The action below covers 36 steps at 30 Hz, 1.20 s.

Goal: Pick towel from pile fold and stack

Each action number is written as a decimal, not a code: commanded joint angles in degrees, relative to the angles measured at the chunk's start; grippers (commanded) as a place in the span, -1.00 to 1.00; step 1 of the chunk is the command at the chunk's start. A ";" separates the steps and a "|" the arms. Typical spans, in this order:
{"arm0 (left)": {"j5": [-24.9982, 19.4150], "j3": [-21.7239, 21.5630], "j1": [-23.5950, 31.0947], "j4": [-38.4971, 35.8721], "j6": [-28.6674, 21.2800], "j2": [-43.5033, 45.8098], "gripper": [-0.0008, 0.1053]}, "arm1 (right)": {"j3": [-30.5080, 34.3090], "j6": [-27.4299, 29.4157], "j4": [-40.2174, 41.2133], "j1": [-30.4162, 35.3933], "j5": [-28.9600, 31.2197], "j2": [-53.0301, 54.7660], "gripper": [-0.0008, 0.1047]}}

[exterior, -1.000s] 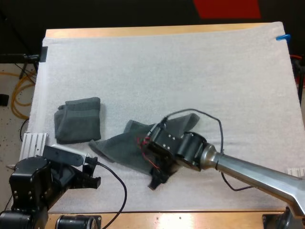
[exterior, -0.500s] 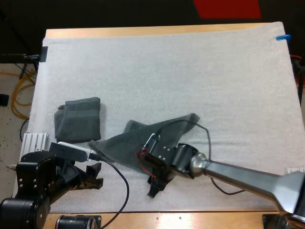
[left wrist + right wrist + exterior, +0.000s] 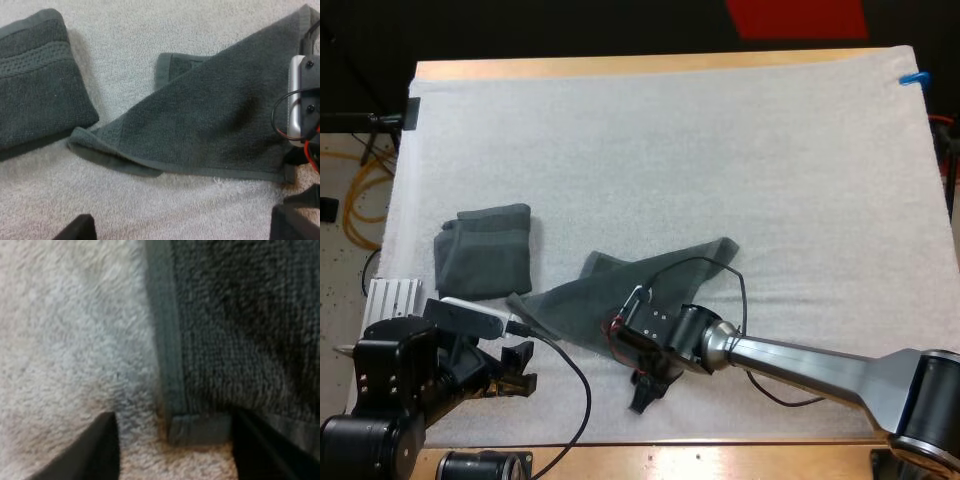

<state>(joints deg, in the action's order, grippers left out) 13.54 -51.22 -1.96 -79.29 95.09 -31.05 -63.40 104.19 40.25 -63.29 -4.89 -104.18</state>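
grey-green cloth in two places on the white mat; to the left, a folded towel, squared up and lying flat, to all appearance the start of the stack; just beside it toward the middle, a loose towel spread in a rough slanting shape with one part doubled over, neither crumpled nor properly folded; so, by judgement: one towel finished, this one still being spread out, its folding not yet begun.

right claw down at the near corner of the loose towel; seen from its own wrist, fingers spread wide, the hemmed corner lying between them but not pinched, one finger over bare mat, the other over the cloth; left claw raised well above the near-left part of the mat, likewise spread and holding nothing, facing the loose towel's long hem with the folded towel off to one side.

left to do, as a guess: closing on that corner, drawing it out to spread the towel flat, a few folds to match the folded towel, then setting it on top; some risk of the hem slipping out of a shallow pinch.
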 commanded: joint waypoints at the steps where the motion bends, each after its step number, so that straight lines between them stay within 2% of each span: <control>1: 0.32 -0.25 -0.11 -0.11 0.21 -0.13 0.26 | -0.08 0.58 -2.00 -0.03 0.29 -0.99 -0.38; 2: 0.32 -0.25 -0.11 -0.11 0.21 -0.13 0.26 | -0.08 0.58 -2.14 -0.03 0.49 -0.99 -0.48; 4: 0.32 -0.25 -0.11 -0.11 0.21 -0.13 0.26 | -0.08 0.58 -2.56 -0.03 1.50 -0.99 -0.84; 6: 0.32 -0.25 -0.11 -0.11 0.21 -0.13 0.26 | -0.08 0.58 -2.44 -0.03 1.78 -0.99 -0.98; 11: 0.32 -0.25 -0.11 -0.11 0.21 -0.13 0.26 | -0.08 3.14 2.19 -0.03 4.89 1.17 -0.99; 14: 0.32 -0.25 -0.11 -0.11 0.21 -0.13 0.26 | 0.06 4.10 9.30 -0.03 7.00 4.69 -0.99; 17: 0.32 -0.25 -0.11 -0.11 -0.70 -0.13 0.26 | 1.60 4.09 12.62 -0.03 7.32 8.64 -0.99; 20: 0.95 -0.03 -0.11 -0.11 -2.44 -0.13 0.26 | 5.56 3.04 13.83 -0.03 7.32 13.21 -0.99; 23: 4.02 1.10 -0.29 -0.11 -4.37 -0.13 0.26 | 10.77 0.02 13.89 -0.03 7.70 17.31 -0.99; 25: 6.03 2.93 -1.36 -0.11 -4.53 -0.13 0.26 | 15.19 -2.42 12.42 -0.03 7.69 19.63 -0.99; 28: 6.24 6.25 -2.97 0.02 -4.51 -0.13 0.26 | 19.50 -3.90 8.51 -0.03 7.69 21.26 -0.99; 36: 7.32 16.77 -5.77 -0.13 -3.58 -0.13 0.26 | 22.22 -5.42 4.58 -0.03 7.19 21.25 -0.99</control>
<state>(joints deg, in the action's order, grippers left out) 20.44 -34.71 -7.45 -79.29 91.28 -31.05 -41.19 99.03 45.22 -63.29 2.55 -83.40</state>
